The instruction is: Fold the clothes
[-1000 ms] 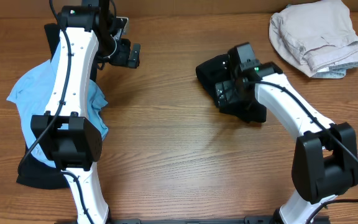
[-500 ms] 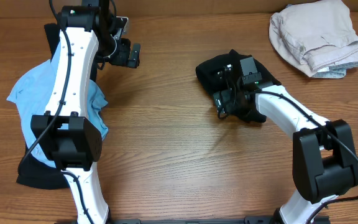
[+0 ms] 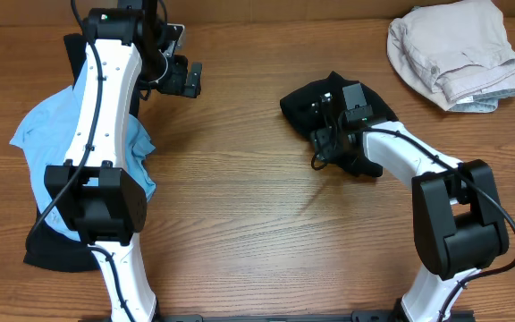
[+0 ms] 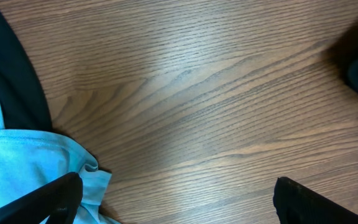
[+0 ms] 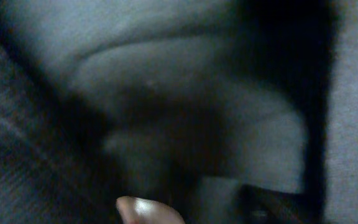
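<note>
A crumpled black garment [image 3: 304,100] lies on the wooden table right of centre. My right gripper [image 3: 327,141] is pressed down into it, and its fingers are closing but still partly open. The right wrist view shows only dark blurred fabric [image 5: 166,74] close around the fingers [image 5: 210,208]. My left gripper [image 3: 189,79] is open and empty above bare wood at the upper left. In the left wrist view its fingers [image 4: 179,199] stand wide apart beside the edge of a light blue garment [image 4: 17,162]. That blue garment [image 3: 43,134] lies at the left edge under the left arm.
A folded beige pile [image 3: 454,54] sits at the back right corner. Dark cloth [image 3: 52,246] lies under and below the blue garment at the front left. Bare wood [image 3: 240,206] fills the middle and front of the table.
My right gripper has sunk lower into the black garment and shifted slightly forward. The garment's left edge and top fold have shifted a little. The left arm has not moved.
</note>
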